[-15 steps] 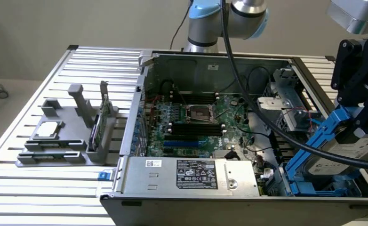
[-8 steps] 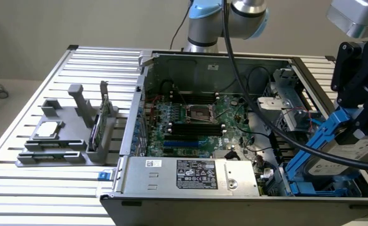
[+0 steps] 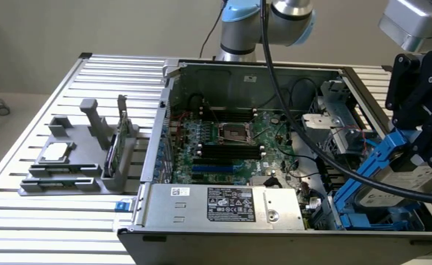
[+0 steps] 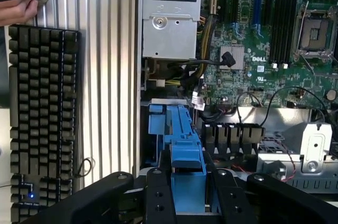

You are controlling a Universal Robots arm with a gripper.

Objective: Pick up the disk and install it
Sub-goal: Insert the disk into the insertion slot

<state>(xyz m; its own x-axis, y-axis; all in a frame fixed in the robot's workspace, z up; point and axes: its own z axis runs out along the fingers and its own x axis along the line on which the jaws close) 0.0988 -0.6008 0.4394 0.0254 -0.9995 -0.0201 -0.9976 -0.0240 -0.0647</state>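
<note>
Blue-framed and silver-grey, the flat rectangular metal disk is held tilted at the lower right of the exterior view, clamped between the black gripper's fingers above the blue-railed drive bay, where it could be jammed through misalignment or snagged on the thick black cable.

White letters on the green motherboard, just beside a small square heatsink, appear to read "DELL". The power supply carries a black label crowded with certification marks (its fine print is too small to read) and, near it, a small white sticker whose dark print is likewise illegible. Print on the disk cannot be made out.
</note>
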